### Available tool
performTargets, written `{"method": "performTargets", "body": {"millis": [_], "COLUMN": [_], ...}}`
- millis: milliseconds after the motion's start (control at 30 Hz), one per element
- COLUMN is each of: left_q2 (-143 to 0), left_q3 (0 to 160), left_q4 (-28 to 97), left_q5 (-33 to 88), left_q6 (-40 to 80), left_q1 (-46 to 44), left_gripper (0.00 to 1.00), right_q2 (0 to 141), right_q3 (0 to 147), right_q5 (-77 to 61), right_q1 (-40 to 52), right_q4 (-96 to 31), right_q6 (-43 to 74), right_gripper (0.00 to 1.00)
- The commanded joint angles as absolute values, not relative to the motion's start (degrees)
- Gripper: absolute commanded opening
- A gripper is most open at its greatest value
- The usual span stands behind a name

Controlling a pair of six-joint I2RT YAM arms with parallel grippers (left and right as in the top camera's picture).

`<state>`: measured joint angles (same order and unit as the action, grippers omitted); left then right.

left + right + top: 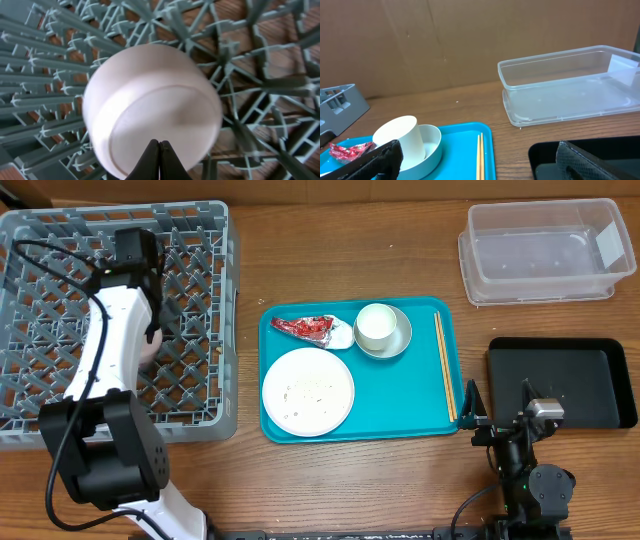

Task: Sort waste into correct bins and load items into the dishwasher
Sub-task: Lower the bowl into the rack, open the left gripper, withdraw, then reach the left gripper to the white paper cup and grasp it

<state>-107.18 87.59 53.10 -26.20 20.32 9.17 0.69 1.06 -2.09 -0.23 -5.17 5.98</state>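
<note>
Wooden tabletop is carrying everything here, with a brown cardboard wall showing behind it in the right wrist view. At the left, the grey dish rack (60, 300) is sitting with the left arm reaching over it, and the small pinkish-white bowl (150, 105) is lying inside on the lattice floor. It is lying upside down. The left tool (159, 147) is pointing down at that bowl with its two fingers pressed together and gripping nothing; in the left wrist view their tips are meeting right at the bowl's near edge, though whether they are touching it cannot be told. In the middle, the teal tray (400, 390) is holding the large white plate (335, 408) with rice grains (305, 392) scattered on it, the red wrapper (305, 328) with its white napkin wad (341, 335) just beyond the plate, the white cup (375, 325) standing inside the metal bowl (403, 340), and the chopsticks (445, 365) lying along the tray's right side. The right tool (498, 408) is hovering with its fingers spread wide and gripping nothing, between the teal tray's near right corner and the black tray (570, 380). The clear tub (540, 255) is resting beyond the black tray, well apart from both tools.
</note>
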Motion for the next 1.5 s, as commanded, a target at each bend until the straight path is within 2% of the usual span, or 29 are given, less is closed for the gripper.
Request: {"method": "performTargets", "body": {"millis": [0, 200, 600, 800, 967, 1067, 1167, 1233, 1333, 1467], "left_q2": [-106.98, -107.26, -104.88, -97.97, -90.41, -88.09, -88.14, -88.92, -91.5, -96.84], "left_q3": [87.64, 87.26, 87.92, 92.62, 94.26, 94.26, 94.21, 93.89, 93.8, 93.8], "left_q4": [53.06, 53.04, 55.83, 58.94, 56.49, 53.93, 53.76, 53.71, 53.56, 50.81], "left_q5": [-26.94, -17.89, -15.33, -1.28, 25.78, 40.62, 43.94, 43.92, 41.01, 28.62], "left_q6": [23.0, 22.92, 26.39, 26.02, 19.81, 19.18, 18.68, 14.79, 8.97, 8.54], "left_q1": [11.38, 14.94, 20.6, 20.27, 19.57, 16.16, 9.96, 4.58, -4.86, -17.8], "left_gripper": [0.04, 0.04, 0.04, 0.04, 0.05, 0.29, 0.69, 0.82, 0.87, 0.85], "right_q2": [0.16, 0.16, 0.16, 0.16, 0.16, 0.16, 0.16, 0.16, 0.16, 0.16], "right_q3": [0.47, 0.47, 0.47, 0.47, 0.47, 0.47, 0.47, 0.47, 0.47, 0.47], "right_q5": [-1.56, -1.56, -1.56, -1.56, -1.56, -1.56, -1.56, -1.56, -1.56, -1.56], "right_q1": [-0.05, -0.05, -0.05, -0.05, -0.05, -0.05, -0.05, -0.05, -0.05, -0.05], "right_q4": [-4.84, -4.82, -4.84, -4.84, -4.82, -4.84, -4.82, -4.82, -4.82, -4.82], "right_q6": [6.17, 6.17, 6.17, 6.17, 6.17, 6.17, 6.17, 6.17, 6.17, 6.17], "right_gripper": [1.0, 1.0, 1.0, 1.0, 1.0, 1.0, 1.0, 1.0, 1.0, 1.0]}}
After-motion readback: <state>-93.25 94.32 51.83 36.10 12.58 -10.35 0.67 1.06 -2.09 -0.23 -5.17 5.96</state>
